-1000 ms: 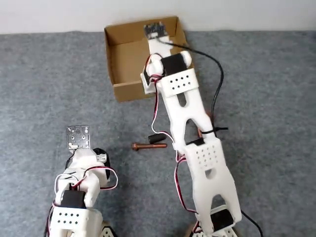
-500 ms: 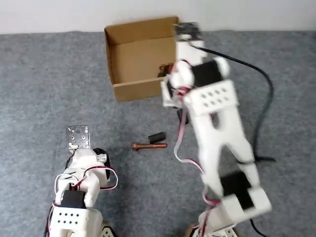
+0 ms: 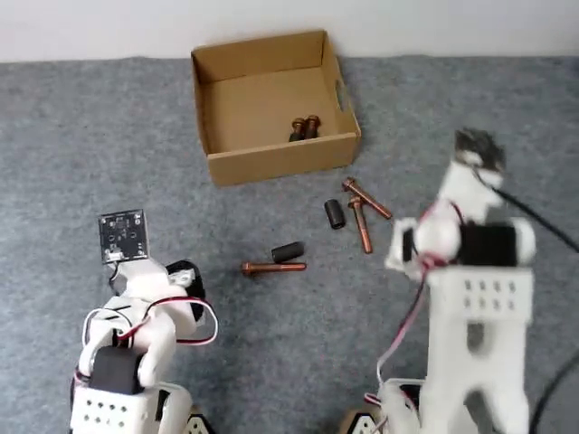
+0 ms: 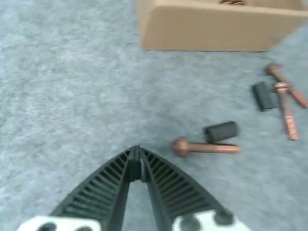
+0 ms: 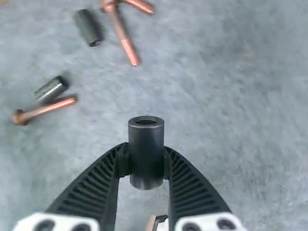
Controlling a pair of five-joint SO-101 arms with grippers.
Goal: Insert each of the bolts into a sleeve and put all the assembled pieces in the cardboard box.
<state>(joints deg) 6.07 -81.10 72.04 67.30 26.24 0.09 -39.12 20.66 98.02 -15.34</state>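
Now right arm [image 3: 475, 289] apparently off box [image 3: 276, 165].

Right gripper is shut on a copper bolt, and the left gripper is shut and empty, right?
Not quite. The right gripper is shut on a black sleeve, not a copper bolt, as the right wrist view shows. The left gripper is shut and empty.

A robotics lab bench: two white arms [image 3: 136, 336] [image 3: 477, 312] on a grey mat [image 3: 86, 158], plain wall [image 3: 109, 27] behind.

sleeve [image 5: 146, 137] upright in right hand [image 5: 145, 153], bolts [image 3: 273, 267] loose
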